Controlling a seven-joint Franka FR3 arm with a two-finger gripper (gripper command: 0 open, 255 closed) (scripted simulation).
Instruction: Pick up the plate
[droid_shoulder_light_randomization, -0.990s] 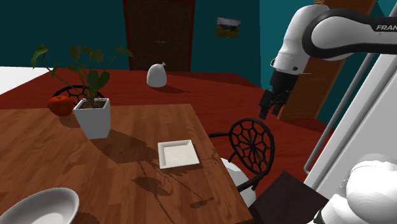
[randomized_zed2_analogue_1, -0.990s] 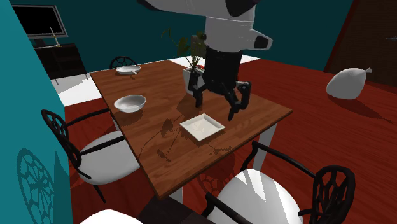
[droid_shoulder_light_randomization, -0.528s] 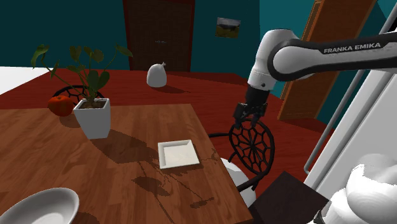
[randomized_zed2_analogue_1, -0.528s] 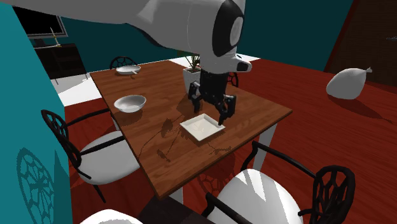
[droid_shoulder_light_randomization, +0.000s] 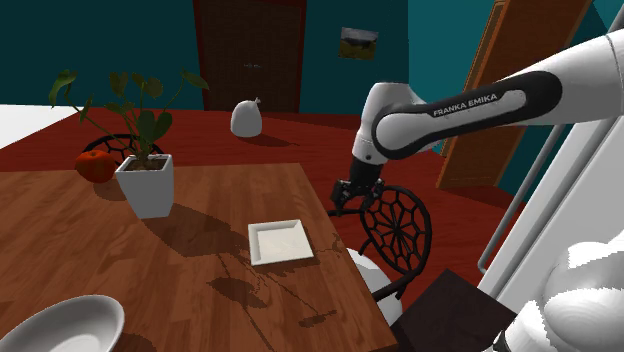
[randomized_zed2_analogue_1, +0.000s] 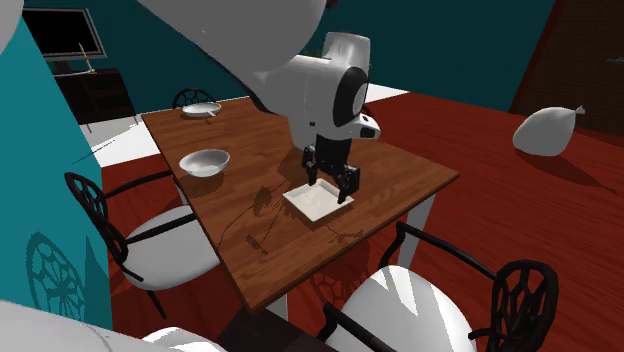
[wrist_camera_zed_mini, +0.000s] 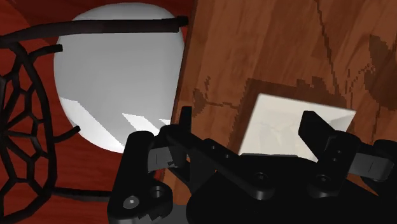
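Observation:
A white square plate (droid_shoulder_light_randomization: 280, 241) lies flat on the wooden table (droid_shoulder_light_randomization: 120, 260), close to the edge at the shoulder view's right. My black gripper (droid_shoulder_light_randomization: 340, 198) hangs open above that edge, a little to the right of the plate and still clear of it. In the second exterior view the gripper (randomized_zed2_analogue_1: 330, 180) hovers just over the plate (randomized_zed2_analogue_1: 318, 201). Looking along the gripper (wrist_camera_zed_mini: 251, 127), the plate (wrist_camera_zed_mini: 296, 124) lies below, reaching from mid-gap to under one of the spread fingers (wrist_camera_zed_mini: 318, 130). Nothing is held.
A black wire chair (droid_shoulder_light_randomization: 395, 225) with a white seat (wrist_camera_zed_mini: 118, 76) stands right beside the table edge under the gripper. On the table are a potted plant (droid_shoulder_light_randomization: 145, 185), a red fruit (droid_shoulder_light_randomization: 97, 165) and a white bowl (droid_shoulder_light_randomization: 60, 325). A grey sack (droid_shoulder_light_randomization: 246, 118) lies on the red floor.
The arm has swung down and toward the shoulder view's left, bringing the gripper from high above the chair to just over the table edge by the plate. The fingers stayed apart.

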